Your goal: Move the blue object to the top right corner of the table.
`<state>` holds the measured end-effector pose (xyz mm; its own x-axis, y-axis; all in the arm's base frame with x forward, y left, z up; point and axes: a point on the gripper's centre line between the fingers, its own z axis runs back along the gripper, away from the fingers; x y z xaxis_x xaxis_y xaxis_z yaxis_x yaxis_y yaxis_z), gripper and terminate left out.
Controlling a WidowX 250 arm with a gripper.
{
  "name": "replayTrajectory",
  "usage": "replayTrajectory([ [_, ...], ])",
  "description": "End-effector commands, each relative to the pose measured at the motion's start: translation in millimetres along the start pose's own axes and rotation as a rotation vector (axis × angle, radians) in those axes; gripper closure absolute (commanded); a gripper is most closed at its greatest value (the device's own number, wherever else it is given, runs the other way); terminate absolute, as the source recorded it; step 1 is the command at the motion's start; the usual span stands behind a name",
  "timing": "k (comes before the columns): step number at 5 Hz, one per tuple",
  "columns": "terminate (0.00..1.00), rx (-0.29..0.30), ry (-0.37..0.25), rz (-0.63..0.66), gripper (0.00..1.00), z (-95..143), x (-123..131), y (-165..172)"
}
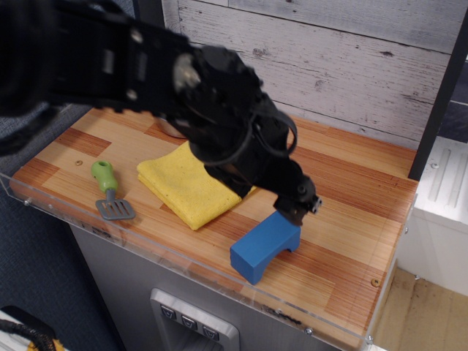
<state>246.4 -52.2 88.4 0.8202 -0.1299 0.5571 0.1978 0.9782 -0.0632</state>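
Blue object (263, 246) sat near front edge of table (344, 183), right of centre — gripper (298, 208) at its far upper end, jaw state impossible to tell through blur. Judged rigid, light, matte and not slippery; best pinched across flat sides over the arch. No writing or labels legible anywhere.

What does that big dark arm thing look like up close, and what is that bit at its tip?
The arm is black all over, bulky and rounded, built of chunky jointed segments, blurred here. A thin black cable loops beside the wrist. It narrows to a small black gripper with short blocky jaws and a few tiny pale specks, perhaps screws. No readable markings show.
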Motion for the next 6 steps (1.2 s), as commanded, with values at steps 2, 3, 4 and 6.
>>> replayTrajectory([
  [2, 0.00, 0.032, 0.064, -0.014, 0.00, -24, -20, 7],
  [3, 0.00, 0.053, 0.096, -0.021, 0.00, -30, -29, 11],
  [4, 0.00, 0.058, 0.109, -0.019, 0.00, -33, -34, 12],
  [6, 0.00, 0.067, 0.152, -0.033, 0.00, -46, -45, 11],
])
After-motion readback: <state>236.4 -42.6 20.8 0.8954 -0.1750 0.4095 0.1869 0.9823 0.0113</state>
